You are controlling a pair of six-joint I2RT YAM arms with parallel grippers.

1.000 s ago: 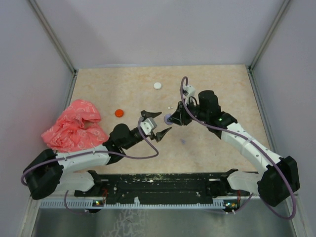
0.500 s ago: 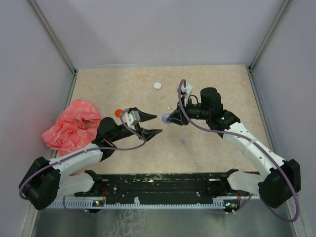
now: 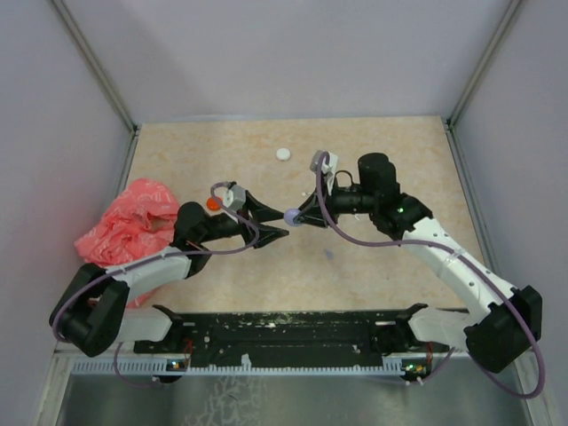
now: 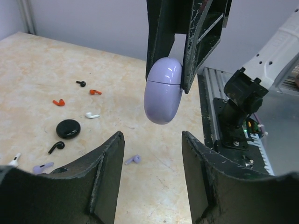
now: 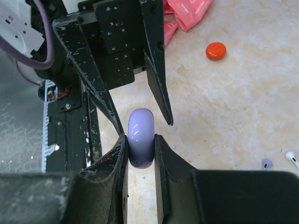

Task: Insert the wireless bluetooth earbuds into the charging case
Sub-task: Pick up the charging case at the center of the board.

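Observation:
My right gripper [image 5: 140, 140] is shut on the closed lilac charging case [image 5: 141, 135], held on edge above the table. In the top view the case [image 3: 291, 216] hangs mid-table. My left gripper [image 4: 152, 135] is open and faces it; its two fingertips [image 5: 164, 112] flank the case's far end without visibly touching it. Beneath the case [image 4: 162, 91], earbuds lie loose on the table: two lilac, two white, two red and two black.
A crumpled pink bag [image 3: 133, 226] lies at the left edge. A red disc [image 3: 213, 203] sits beside the left arm, a white disc [image 3: 283, 153] farther back, a black disc [image 4: 68, 129] among the earbuds. Walls enclose the table on three sides.
The left gripper swung round towards the case and its jaws narrowed. The right gripper carried the case a little leftward to meet it.

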